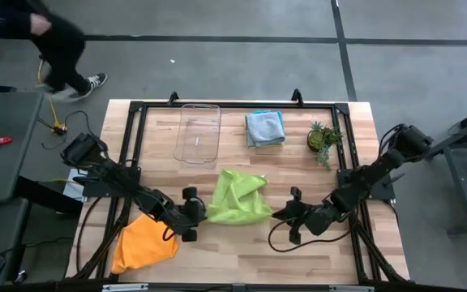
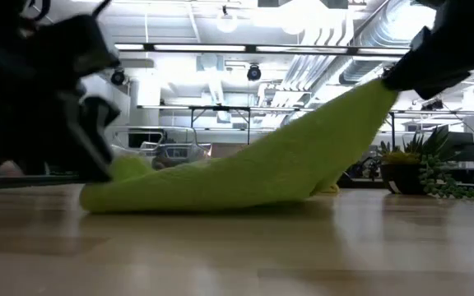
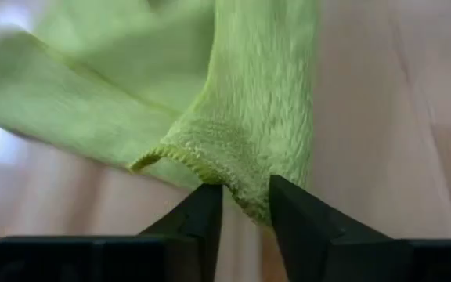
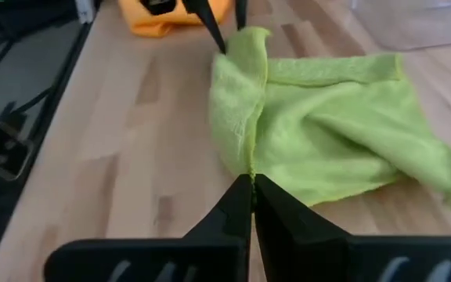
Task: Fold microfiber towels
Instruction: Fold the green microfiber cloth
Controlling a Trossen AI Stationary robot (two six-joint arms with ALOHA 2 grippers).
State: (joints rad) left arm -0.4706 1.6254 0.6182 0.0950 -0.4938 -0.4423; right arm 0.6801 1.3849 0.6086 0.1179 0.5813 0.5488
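The lime green towel [image 1: 237, 197] lies crumpled at the table's middle, its bulk on the wood. My left gripper [image 1: 198, 209] is partly open at its left near end. My right gripper [image 1: 287, 212] is shut on its right near end and holds that end raised [image 2: 377, 94]. The orange towel [image 1: 143, 242] lies bunched at the near left. The teal-blue towel [image 1: 264, 127] lies folded at the far middle. The yellow and grey towels are stacked with it. My left gripper has the lime towel's stitched hem [image 3: 241, 182] at a corner between its two fingers [image 3: 203, 211]. The fingers come in low from the table's left. The cloth there sits close to the table [image 2: 109, 193]. My right gripper pinches a hemmed edge of the lime towel [image 4: 250, 166] at the free ends of its fingers [image 4: 233, 205], coming from the table's right. That end is lifted, and the cloth slants down from it [image 2: 303, 156] onto the table.
A clear plastic tray [image 1: 199, 131] stands at the far middle-left, and a small potted plant [image 1: 324, 138] at the far right. Bare wood lies near the front edge [image 1: 242, 251]. A person [image 1: 59, 49] walks on the floor beyond the far left corner.
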